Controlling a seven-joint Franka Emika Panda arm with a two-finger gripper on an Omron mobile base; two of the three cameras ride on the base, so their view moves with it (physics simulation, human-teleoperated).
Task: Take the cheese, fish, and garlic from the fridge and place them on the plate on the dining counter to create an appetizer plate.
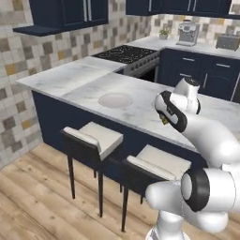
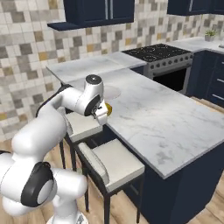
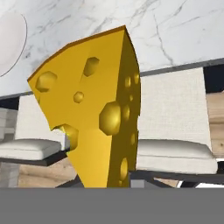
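Tiled wall, wood floor, navy cabinets

Two cream stools, stove, coffee machine, toaster

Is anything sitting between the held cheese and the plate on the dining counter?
Nothing visible blocks the way. The gripper holds the cheese at the near edge of the dining counter, above the stools. The plate lies bare, with open marble between it and the cheese.
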